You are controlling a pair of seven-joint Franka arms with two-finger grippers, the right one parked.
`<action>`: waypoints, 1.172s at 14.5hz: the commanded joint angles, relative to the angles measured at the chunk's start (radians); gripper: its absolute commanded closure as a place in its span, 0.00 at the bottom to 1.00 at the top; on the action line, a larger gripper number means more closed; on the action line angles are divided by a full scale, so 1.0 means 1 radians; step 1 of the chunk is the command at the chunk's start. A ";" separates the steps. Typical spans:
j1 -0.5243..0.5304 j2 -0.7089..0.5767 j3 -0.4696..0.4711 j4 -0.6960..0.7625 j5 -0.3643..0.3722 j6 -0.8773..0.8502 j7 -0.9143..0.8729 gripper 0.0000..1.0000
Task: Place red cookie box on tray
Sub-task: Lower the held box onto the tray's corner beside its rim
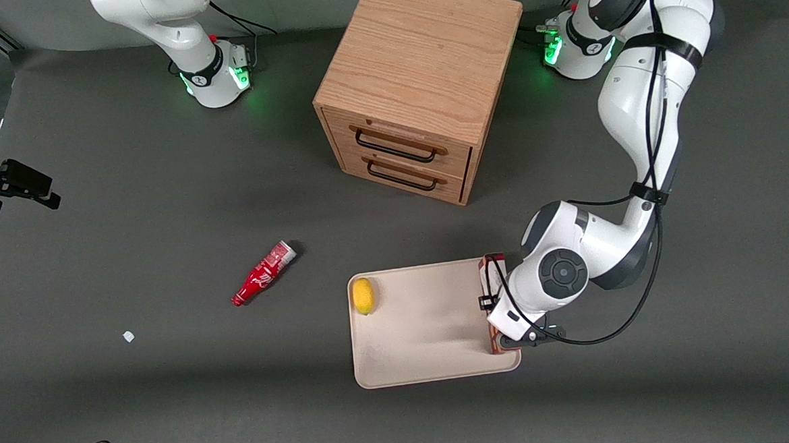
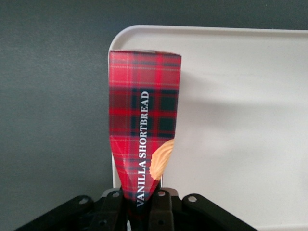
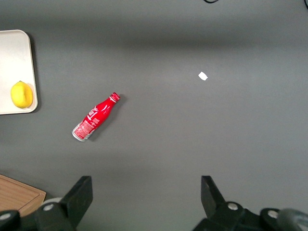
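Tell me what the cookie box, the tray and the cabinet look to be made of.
Cookie box: printed card, judging by its creased, pinched end in the claw. Tray: smooth matte beige, probably plastic, with rounded moulded corners. Cabinet: light wood or wood veneer with visible grain; dark, seemingly metal handles.

The arm's wrist is covering most of the red cookie box in the front view, and the gripper under it is showing too little to judge. At the wrist camera, the picture's edge is cutting off the tray and the box's gripped end.
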 commanded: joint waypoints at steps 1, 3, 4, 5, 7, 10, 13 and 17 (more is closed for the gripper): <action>-0.023 0.009 0.020 0.026 0.019 0.008 -0.026 1.00; -0.023 0.007 0.026 0.023 0.022 0.010 -0.023 0.82; -0.021 0.004 0.026 0.012 0.042 0.013 -0.019 0.01; -0.021 0.001 0.026 0.002 0.063 0.014 -0.022 0.00; -0.020 -0.013 0.026 -0.002 0.062 0.033 -0.023 0.00; -0.011 -0.078 0.024 -0.055 0.050 0.051 -0.025 0.00; 0.040 -0.201 0.024 -0.132 -0.012 0.053 0.001 0.00; 0.161 -0.399 0.024 -0.277 -0.067 0.030 0.102 0.00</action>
